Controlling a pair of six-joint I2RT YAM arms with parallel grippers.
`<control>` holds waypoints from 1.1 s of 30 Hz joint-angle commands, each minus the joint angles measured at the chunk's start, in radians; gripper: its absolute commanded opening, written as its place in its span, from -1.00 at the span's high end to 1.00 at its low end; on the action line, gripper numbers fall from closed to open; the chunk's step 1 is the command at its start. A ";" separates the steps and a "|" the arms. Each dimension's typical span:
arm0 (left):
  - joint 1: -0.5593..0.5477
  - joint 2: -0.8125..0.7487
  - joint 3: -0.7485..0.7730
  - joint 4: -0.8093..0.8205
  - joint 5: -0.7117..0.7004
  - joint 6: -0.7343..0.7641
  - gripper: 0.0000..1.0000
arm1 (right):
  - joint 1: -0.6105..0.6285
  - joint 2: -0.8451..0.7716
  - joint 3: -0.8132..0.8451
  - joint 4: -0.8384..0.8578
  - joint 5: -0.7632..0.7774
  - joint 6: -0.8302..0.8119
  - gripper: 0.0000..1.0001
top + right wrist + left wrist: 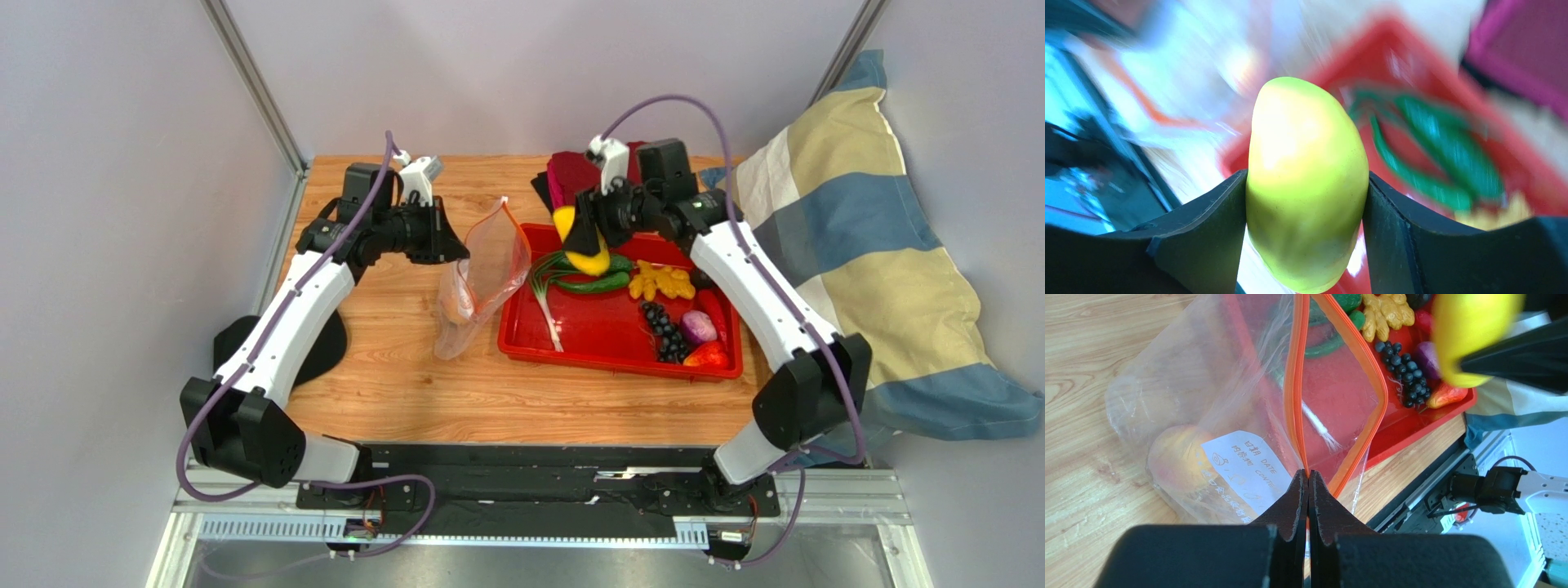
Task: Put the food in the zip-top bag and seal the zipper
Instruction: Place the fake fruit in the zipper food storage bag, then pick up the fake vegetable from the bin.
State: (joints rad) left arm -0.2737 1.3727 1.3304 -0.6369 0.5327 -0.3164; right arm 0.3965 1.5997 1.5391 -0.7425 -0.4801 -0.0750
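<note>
Yellow oval fruit (1303, 153) sits clamped lengthwise in my right gripper (1305, 202). Overhead, the zip-top bag (472, 288) gapes to its left, and my left gripper (1308, 478) is pinched on the zipper (1293, 386).

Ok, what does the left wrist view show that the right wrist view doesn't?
Left wrist only: the left tool pinching the zipper of the bag, the peach inside, the label, the grapes. Right wrist only: the right tool gripping the yellow fruit from both sides. Both: that fruit, the tray and the green vegetables.
</note>
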 commanded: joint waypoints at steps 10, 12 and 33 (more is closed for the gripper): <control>-0.002 0.019 -0.011 0.095 0.113 -0.115 1.00 | 0.132 0.120 0.156 0.415 -0.033 0.468 0.54; -0.001 0.020 -0.007 0.095 0.118 -0.116 1.00 | 0.166 0.140 0.174 0.419 0.033 0.451 0.50; 0.050 0.020 -0.025 0.125 0.188 -0.164 1.00 | 0.052 0.040 0.161 0.136 -0.089 0.169 -0.96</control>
State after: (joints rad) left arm -0.2260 1.4117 1.3022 -0.5480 0.6907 -0.4744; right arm 0.5610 1.7325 1.6642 -0.4526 -0.4564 0.2504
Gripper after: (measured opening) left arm 0.007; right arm 0.972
